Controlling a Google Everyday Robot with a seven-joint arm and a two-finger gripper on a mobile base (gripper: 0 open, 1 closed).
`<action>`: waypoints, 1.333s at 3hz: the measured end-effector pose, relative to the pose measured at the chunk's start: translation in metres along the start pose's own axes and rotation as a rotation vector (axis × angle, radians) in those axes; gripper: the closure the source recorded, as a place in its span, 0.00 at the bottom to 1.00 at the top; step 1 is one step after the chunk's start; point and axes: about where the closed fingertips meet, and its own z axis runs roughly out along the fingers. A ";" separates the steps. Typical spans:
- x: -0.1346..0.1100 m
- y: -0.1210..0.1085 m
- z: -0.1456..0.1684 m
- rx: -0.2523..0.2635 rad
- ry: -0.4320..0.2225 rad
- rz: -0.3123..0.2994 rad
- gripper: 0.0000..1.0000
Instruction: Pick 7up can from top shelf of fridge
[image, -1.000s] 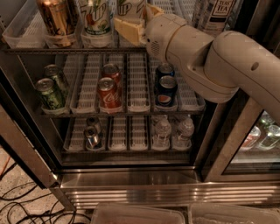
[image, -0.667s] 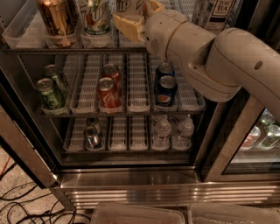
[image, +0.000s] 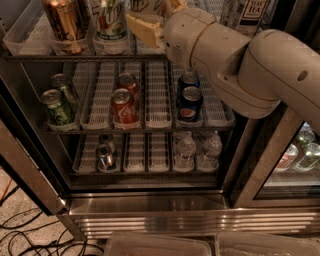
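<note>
The 7up can (image: 111, 21), white and green, stands in a white lane tray on the top shelf (image: 35, 56) of the fridge (image: 150, 212), with its top cut off by the frame edge. A gold-brown can (image: 65, 22) stands to its left. My gripper (image: 149, 22) reaches into the top shelf just right of the 7up can, level with it, with its tan tip close beside the can. Another white-and-green object (image: 142, 5) shows at the gripper, mostly out of frame. My thick white arm (image: 240, 65) crosses in from the right.
The middle shelf holds green cans (image: 56, 106), red cola cans (image: 123, 104) and blue Pepsi cans (image: 190, 102). The lower shelf holds small cans (image: 105, 155) and water bottles (image: 186, 150). A tea carton (image: 247, 12) stands at top right. Cables (image: 25, 235) lie on the floor at left.
My gripper and arm have edged slightly upward and outward toward the front of the top shelf beside the 7up can. The white-and-green object at my gripper has moved up with it; the other cans have not moved.
</note>
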 end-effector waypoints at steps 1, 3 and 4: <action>-0.002 0.007 -0.011 0.004 0.006 -0.005 1.00; 0.004 0.024 -0.040 0.007 0.059 0.000 1.00; 0.012 0.034 -0.054 -0.016 0.093 0.002 1.00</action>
